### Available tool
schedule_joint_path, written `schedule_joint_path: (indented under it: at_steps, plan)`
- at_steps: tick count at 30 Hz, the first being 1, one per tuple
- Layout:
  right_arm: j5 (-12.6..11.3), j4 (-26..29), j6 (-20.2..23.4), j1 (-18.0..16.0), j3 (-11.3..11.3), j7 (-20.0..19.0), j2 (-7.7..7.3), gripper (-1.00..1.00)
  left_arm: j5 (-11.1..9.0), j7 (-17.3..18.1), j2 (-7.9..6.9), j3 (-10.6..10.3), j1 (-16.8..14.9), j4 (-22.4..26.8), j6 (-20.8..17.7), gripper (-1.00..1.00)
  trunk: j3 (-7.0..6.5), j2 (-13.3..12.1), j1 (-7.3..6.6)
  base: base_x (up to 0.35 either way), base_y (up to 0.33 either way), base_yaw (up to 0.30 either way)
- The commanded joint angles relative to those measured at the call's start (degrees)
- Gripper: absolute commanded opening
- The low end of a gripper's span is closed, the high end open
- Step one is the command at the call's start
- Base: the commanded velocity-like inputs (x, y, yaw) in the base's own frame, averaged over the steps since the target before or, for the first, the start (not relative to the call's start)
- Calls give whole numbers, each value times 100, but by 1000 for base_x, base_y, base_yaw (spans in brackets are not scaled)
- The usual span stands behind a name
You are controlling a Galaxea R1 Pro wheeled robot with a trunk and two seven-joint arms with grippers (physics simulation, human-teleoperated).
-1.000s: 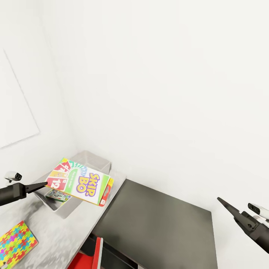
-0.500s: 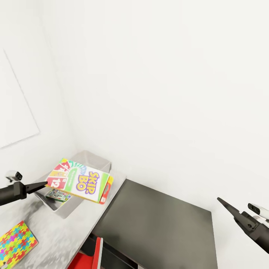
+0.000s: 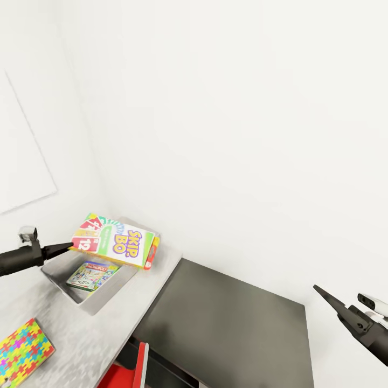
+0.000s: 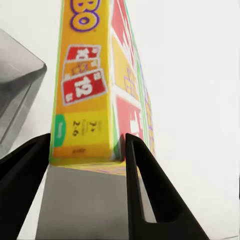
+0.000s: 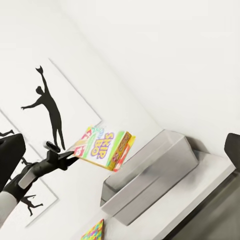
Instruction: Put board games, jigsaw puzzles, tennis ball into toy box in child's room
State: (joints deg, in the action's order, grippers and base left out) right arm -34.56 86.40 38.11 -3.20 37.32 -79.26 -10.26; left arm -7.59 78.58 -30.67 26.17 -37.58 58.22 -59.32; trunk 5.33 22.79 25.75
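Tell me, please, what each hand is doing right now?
Left hand: closed on the edge of the Skip-Bo board game, held above the toy box.
Right hand: holding nothing; open or closed cannot be told.

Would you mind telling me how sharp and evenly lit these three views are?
Head view: bright, washed-out white walls, soft edges on the Skip-Bo box. Left wrist view: box print close and blurry between the left pincer fingers. Right wrist view: tilted, silhouette print crisp.
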Motion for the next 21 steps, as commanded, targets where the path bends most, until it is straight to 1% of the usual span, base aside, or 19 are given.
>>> schedule_joint_path:
  at_steps: [1, 2, 3, 5, 6, 7, 8, 10, 11, 15, 16, 17, 19, 21]
  plan:
    - [-15, 0, 54, -5, 3, -10, 3, 100, -28, -76, 21, 1, -41, -1, -60, -100, 13, 13, 4, 0, 0, 0]
    - [-15, 0, 52, -5, 3, -10, 5, 100, -30, -154, 45, 3, -83, -3, -61, -100, 13, 13, 4, 0, 0, 0]
    - [-15, 0, 51, -5, 3, -10, 11, 100, -32, -309, 102, 6, -177, -15, -61, -100, 13, 13, 4, 0, 0, 0]
    - [-16, 0, 50, -5, 3, -10, 16, 100, -32, -470, 172, 7, -270, -26, -63, -100, 13, 13, 4, 0, 0, 0]
    - [-15, 0, 49, -5, 3, -10, 20, 100, -34, -735, 277, 11, -381, -50, -68, -100, 13, 13, 4, 0, 0, 0]
    - [-15, 0, 49, -5, 5, -10, 19, 100, -35, -823, 310, 11, -411, -57, -68, -100, 13, 13, 4, 0, 0, 0]
    - [-15, 0, 48, -5, 4, -10, 16, 100, -37, -989, 376, 11, -463, -66, -68, -100, 13, 13, 4, 0, 0, 0]
    - [-16, -3, 48, -5, 6, -10, 14, 100, -40, -1124, 444, 16, -516, -72, -68, -100, 13, 13, 4, 0, 0, 0]
    - [-16, -21, 48, -5, 8, -10, 12, 100, -42, -1223, 506, 22, -568, -81, -68, -100, 13, 13, 4, 0, 0, 0]
    - [-16, -172, 41, -5, 11, -12, 2, 100, -45, -1375, 625, 75, -644, -70, -56, -100, 13, 13, 4, 0, 0, 0]
    - [-16, -201, 39, -5, 11, -11, 1, 100, -46, -1391, 639, 109, -650, -76, -53, -100, 13, 13, 4, 0, 0, 0]
    - [-16, -248, 38, -5, 11, -14, -3, 100, -46, -1415, 667, 208, -658, -55, -50, -100, 13, 13, 4, 0, 0, 0]
    - [-16, -279, 38, -5, 12, -16, -6, 100, -41, -1456, 709, 326, -664, -31, -47, -100, 13, 13, 4, 0, 0, 0]
    - [-13, -312, 39, -5, 12, -18, -4, 100, -40, -1693, 836, 566, -677, 27, -36, -100, 13, 13, 4, 0, 0, 0]
